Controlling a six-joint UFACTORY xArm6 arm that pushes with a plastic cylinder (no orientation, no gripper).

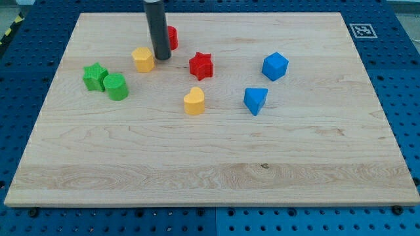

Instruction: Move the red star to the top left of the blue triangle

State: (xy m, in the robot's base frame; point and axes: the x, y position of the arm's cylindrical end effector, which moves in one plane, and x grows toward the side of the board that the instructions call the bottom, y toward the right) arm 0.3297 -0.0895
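The red star (201, 65) lies on the wooden board, up and to the left of the blue triangle (255, 100). My tip (162, 58) rests on the board to the left of the red star, between it and the yellow hexagon (143, 59). The rod hides part of a second red block (172, 37) behind it; its shape is a cylinder.
A blue cube (275, 66) sits above and right of the blue triangle. A yellow heart (194, 101) lies below the red star. A green star (96, 76) and a green rounded block (117, 86) touch at the left. The board's far edge (210, 13) is near the rod.
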